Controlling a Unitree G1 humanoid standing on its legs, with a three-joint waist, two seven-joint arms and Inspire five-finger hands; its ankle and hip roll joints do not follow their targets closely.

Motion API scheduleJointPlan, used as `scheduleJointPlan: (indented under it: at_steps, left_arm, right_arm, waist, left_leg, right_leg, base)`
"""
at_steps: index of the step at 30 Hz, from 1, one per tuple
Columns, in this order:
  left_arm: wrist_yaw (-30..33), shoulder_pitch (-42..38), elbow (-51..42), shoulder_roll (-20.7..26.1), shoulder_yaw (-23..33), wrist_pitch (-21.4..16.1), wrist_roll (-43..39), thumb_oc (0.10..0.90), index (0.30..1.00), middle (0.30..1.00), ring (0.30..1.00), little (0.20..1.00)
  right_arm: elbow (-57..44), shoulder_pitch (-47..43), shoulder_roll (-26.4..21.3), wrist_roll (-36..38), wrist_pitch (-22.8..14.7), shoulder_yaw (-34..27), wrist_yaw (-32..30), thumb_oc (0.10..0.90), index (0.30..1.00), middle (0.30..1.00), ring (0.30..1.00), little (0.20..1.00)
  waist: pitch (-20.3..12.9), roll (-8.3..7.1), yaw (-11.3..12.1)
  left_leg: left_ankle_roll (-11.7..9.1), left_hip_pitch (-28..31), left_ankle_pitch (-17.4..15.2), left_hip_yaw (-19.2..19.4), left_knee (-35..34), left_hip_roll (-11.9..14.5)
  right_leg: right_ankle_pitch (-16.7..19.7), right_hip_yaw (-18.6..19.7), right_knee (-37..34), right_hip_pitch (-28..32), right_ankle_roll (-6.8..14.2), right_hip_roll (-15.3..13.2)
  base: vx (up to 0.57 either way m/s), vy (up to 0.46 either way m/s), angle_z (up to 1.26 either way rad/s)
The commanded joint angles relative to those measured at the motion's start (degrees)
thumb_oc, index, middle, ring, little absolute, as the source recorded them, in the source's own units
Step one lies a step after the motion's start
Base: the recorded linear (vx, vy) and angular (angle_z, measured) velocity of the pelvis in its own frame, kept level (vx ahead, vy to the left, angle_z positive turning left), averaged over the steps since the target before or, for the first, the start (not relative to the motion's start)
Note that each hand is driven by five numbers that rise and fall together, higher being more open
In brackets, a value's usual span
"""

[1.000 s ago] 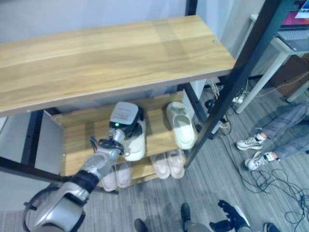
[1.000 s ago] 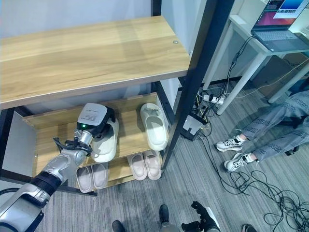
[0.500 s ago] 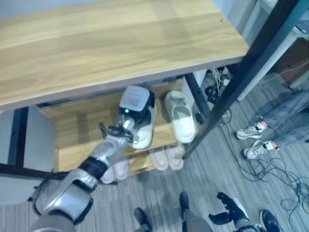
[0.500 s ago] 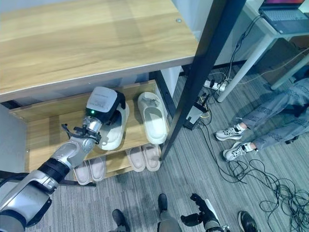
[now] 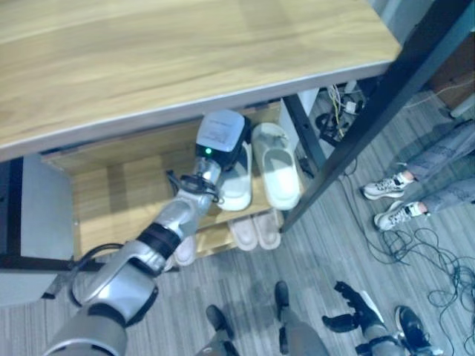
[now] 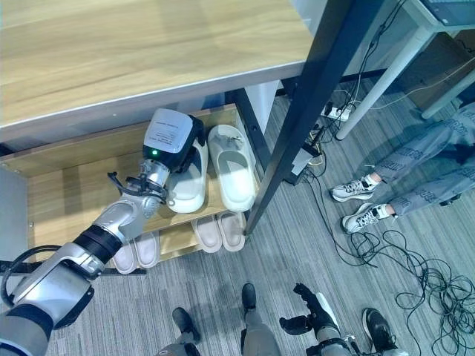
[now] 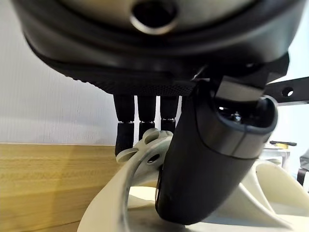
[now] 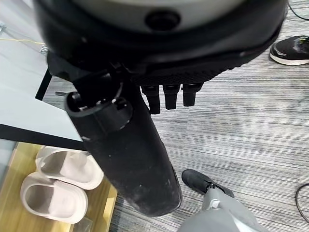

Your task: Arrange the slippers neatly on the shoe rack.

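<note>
A white slipper (image 5: 237,191) lies on the middle shelf (image 5: 111,200) of the wooden shoe rack. My left hand (image 7: 212,159) is shut on it, with the fingers (image 7: 140,130) over its strap and the thumb pressed on its inner side. The hand also shows as a dark shape (image 6: 196,139) over the slipper's far end. The matching white slipper (image 5: 279,175) lies close beside it on the right, roughly parallel. My right hand (image 5: 355,317) hangs low over the floor, open and holding nothing.
Two pairs of pink slippers (image 6: 219,231) (image 6: 137,252) sit on the bottom shelf. The wide top board (image 5: 185,59) overhangs the middle shelf. A black post (image 5: 371,119) slants down at the right. A seated person's legs and sneakers (image 5: 390,202) and floor cables (image 6: 415,267) lie to the right.
The camera has shifted. My left hand has moved the held white slipper to the right along the shelf, closing the gap to the other white slipper.
</note>
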Motion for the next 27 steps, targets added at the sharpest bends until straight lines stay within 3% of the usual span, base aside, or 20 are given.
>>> scheduleJointPlan:
  at_steps: [1,10,27]
  left_arm:
    - [0.8,-7.0,6.6,-3.6,2.1,0.5,1.0,0.8,0.9,0.9,0.9,0.9]
    - [-2.9,1.8,-3.2,-2.3,7.3,-1.8,-2.8,0.8,0.9,0.9,0.9,0.9]
    - [-3.9,6.6,-5.7,-1.7,8.3,-3.5,-4.1,0.8,0.9,0.9,0.9,0.9]
  right_arm:
    - [-3.9,0.9,-4.8,1.3,-2.4,0.0,-1.8,0.8,0.9,0.9,0.9,0.9]
    - [-0.8,1.2,-1.3,2.2,-0.8,-1.1,-1.1,0.8,0.9,0.9,0.9,0.9]
    - [3.8,0.7,1.0,2.9,-0.1,0.2,-0.6,0.8,0.9,0.9,0.9,0.9]
  waist:
    - [-1.6,1.66,-2.0]
    - [-4.3,2.24,-0.4]
    - [-6.8,2.07,0.4]
  left_leg:
    - [-3.0,-1.0,-1.4,-7.4,-0.3,3.2]
    - [-2.9,1.4,-1.9,-8.2,-0.3,2.7]
    - [-2.9,4.7,-2.6,-8.9,-0.3,2.4]
  right_leg:
    - [-3.3,-4.9,1.4,-1.2,5.3,-3.3]
    - [-4.7,-6.1,1.8,2.1,4.7,-3.0]
    - [-5.3,-6.9,1.3,6.1,4.7,-2.7]
  base:
    - [0.0,0.0,0.0]
    - [0.02,-0.02,0.02]
    - [0.0,-0.005,0.03]
